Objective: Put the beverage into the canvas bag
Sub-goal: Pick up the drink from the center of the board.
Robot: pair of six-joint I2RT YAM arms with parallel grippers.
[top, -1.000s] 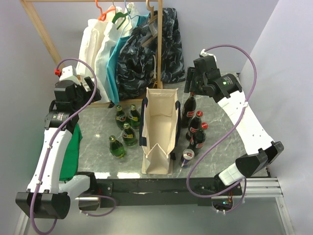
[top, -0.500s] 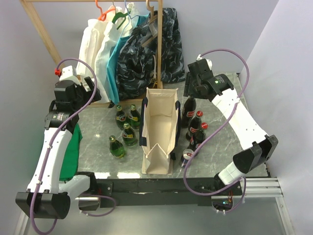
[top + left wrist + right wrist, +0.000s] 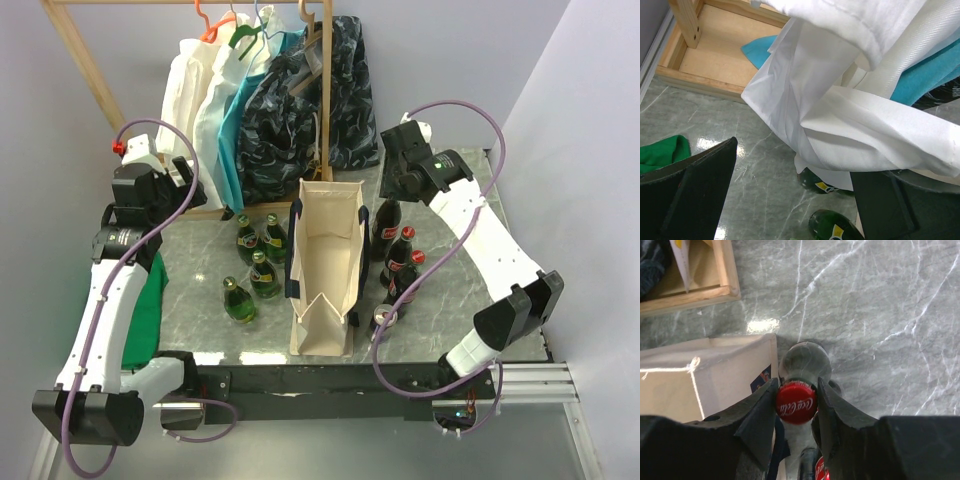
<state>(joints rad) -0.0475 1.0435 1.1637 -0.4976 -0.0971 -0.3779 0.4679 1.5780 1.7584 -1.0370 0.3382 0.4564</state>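
Note:
The tall cream canvas bag (image 3: 325,262) with navy trim stands open at the table's middle; its wall also shows in the right wrist view (image 3: 710,375). A dark cola bottle (image 3: 387,222) with a red cap (image 3: 796,403) stands upright just right of the bag's far end. My right gripper (image 3: 393,190) (image 3: 797,390) is above it, jaws closing on the cap and neck from both sides. My left gripper (image 3: 178,180) (image 3: 792,200) is open and empty at the far left, against hanging white fabric (image 3: 840,100).
Two more cola bottles (image 3: 402,255) and a can (image 3: 382,320) stand right of the bag. Several green bottles (image 3: 258,262) (image 3: 832,227) stand left of it. A wooden rack (image 3: 325,100) with hung fabrics is at the back. Green cloth (image 3: 150,300) lies on the left.
My right gripper has shifted slightly left and down onto the cola bottle's top, and the right arm's elbow has swung. The left arm has not moved.

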